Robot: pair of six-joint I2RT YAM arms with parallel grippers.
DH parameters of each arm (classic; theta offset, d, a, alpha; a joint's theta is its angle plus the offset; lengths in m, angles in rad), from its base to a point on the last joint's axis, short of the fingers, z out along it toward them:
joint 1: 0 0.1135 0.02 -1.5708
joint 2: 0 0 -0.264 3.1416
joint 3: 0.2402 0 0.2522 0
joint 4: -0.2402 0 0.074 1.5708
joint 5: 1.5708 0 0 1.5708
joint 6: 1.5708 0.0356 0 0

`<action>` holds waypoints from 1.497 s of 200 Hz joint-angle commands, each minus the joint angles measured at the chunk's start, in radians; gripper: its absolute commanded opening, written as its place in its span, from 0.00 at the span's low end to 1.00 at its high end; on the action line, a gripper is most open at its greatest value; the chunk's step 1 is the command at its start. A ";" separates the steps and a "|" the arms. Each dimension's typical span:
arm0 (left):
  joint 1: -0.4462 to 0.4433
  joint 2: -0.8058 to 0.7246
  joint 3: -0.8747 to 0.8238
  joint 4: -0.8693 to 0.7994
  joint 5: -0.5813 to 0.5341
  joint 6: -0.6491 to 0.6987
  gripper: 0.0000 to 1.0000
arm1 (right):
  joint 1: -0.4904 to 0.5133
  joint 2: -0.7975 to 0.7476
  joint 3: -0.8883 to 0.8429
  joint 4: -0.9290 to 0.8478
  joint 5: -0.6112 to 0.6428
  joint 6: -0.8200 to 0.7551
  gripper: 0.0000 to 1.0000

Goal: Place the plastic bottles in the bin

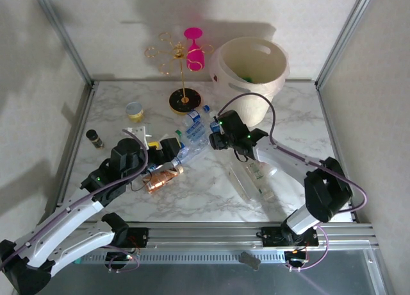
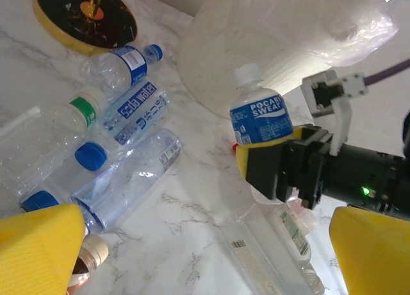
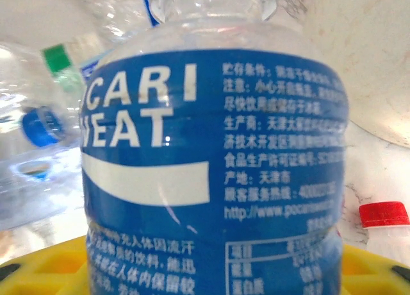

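Observation:
My right gripper (image 1: 216, 136) is shut on an upright bottle with a blue Pocari Sweat label (image 3: 211, 147), its yellow pads (image 3: 45, 269) on either side of the lower body. That bottle (image 2: 259, 112) is held up just in front of the cream bin (image 1: 253, 67). My left gripper (image 2: 205, 269) is open over a pile of bottles, its yellow fingers (image 2: 38, 244) wide apart. Several clear bottles (image 2: 122, 173) with blue and green caps lie in the pile. A flat clear bottle (image 2: 269, 263) lies ahead of it. A copper-brown bottle (image 1: 163, 178) lies beside the left arm.
A gold stand holding a pink glass (image 1: 184, 70) rises at the back, left of the bin. A small yellow tub (image 1: 134, 109) and a dark vial (image 1: 95, 138) sit at the left. A metal frame borders the table. Two clear bottles (image 1: 256, 176) lie under the right arm.

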 commanded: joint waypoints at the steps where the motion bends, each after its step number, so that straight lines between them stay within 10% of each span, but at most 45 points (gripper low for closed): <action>1: -0.009 0.001 0.067 -0.055 -0.030 0.048 0.98 | 0.014 -0.100 -0.014 -0.026 -0.047 0.009 0.56; 104: -0.008 0.085 0.315 -0.038 -0.015 0.147 0.97 | -0.109 -0.234 0.287 -0.082 -0.139 0.001 0.55; 254: -0.006 0.217 0.354 0.049 0.013 0.165 0.98 | -0.469 0.444 1.140 -0.298 -0.162 0.054 0.52; 299: -0.007 0.231 0.319 0.076 0.012 0.144 0.98 | -0.468 0.505 1.081 -0.266 -0.218 0.080 0.52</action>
